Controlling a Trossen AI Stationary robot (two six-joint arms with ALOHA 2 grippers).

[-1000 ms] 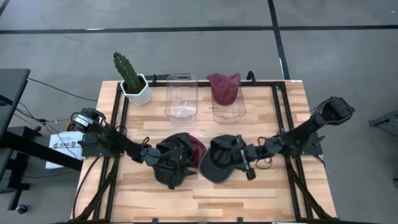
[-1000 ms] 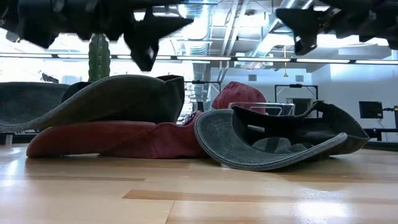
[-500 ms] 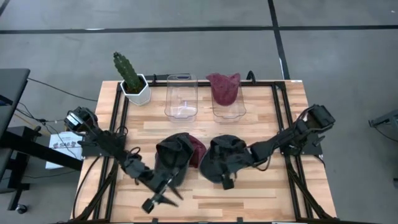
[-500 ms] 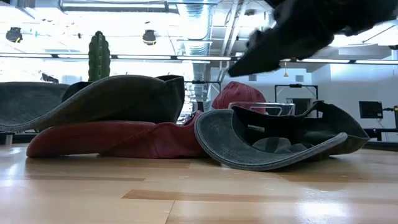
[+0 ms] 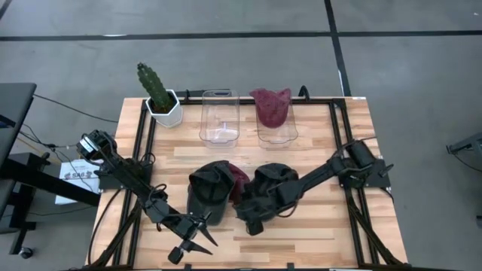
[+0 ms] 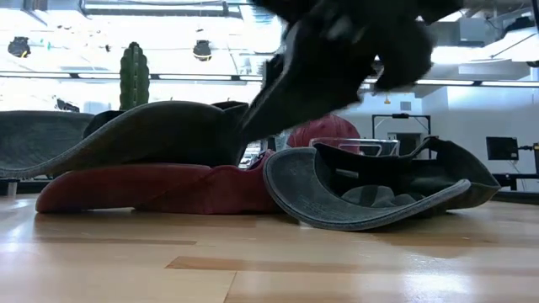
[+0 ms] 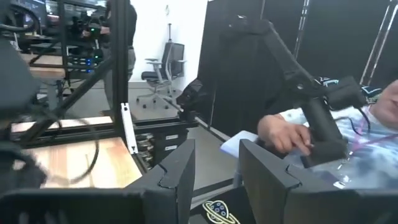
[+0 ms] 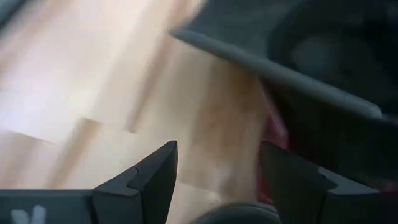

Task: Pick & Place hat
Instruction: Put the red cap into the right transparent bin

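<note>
right gripper (image 5: 252, 223): fingers spread, empty, at the near rim of the grey hat (image 5: 273, 187).
left gripper (image 5: 192, 242): fingers apart, empty, near the desk's (image 5: 316, 233) front edge.

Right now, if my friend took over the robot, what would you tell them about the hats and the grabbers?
Left gripper: open, empty, near the table's front edge, away from the hats.
Right gripper: open, empty, low over the front of the upside-down grey hat.
Hats: a second grey hat lies on a red hat beside it, mid-table.
Bins: the clear bin is empty; the other bin has a maroon hat.
Done: one hat binned.
Left: three loose hats.
</note>
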